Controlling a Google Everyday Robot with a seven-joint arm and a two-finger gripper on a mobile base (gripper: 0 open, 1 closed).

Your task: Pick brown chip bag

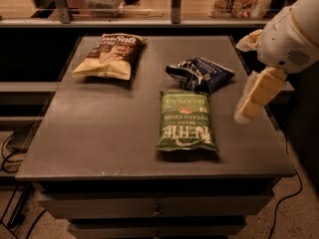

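1. The brown and cream crinkled foil chip bag (110,55) lies flat in the upper left of the frame on the grey counter (99,133). It is untouched, so the whole reach and grasp is left.
2. A crumpled dark blue bag (200,73) and a green chip bag (185,121) lie centre right, well apart from it.
3. The cream gripper (256,91) hangs at the right edge, touching and holding nothing. It is fully open.
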